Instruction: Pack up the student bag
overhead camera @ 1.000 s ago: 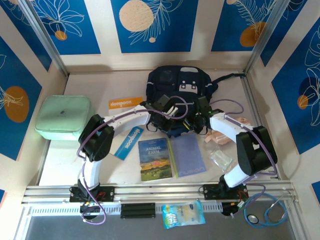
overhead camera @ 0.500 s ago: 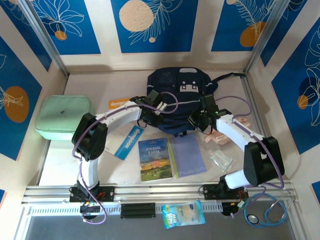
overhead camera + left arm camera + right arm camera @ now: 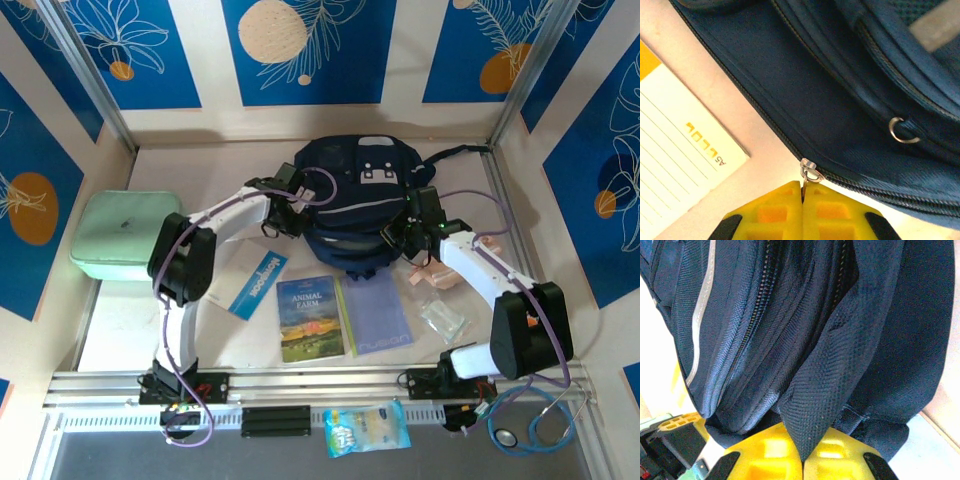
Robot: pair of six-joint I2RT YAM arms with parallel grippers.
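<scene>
Both arms rise from their bases and fold at the elbow, forearms angling inward so that the large dark navy fabric student bag lies between the two grippers on the pale worktop. The left gripper meets the bag's flank. The left wrist view shows the left gripper with its yellow fingers pressed together, clamped on the small silver zipper pull at the bag's seam. Just beside this gripper lies a white lined pad with a yellow band; its yellow lettering is upside down and unreadable. The right gripper is closed on the opposite flank; the right wrist view shows this gripper pinching a fold of the bag's mesh-weave fabric. Nearer the arm bases than both grippers lies a paperback book with a landscape cover titled "ANIMAL FARM". Beside it lies a plain blue-lilac notebook. A blue card strip just below the left gripper carries white lettering that reads "Notebook".
</scene>
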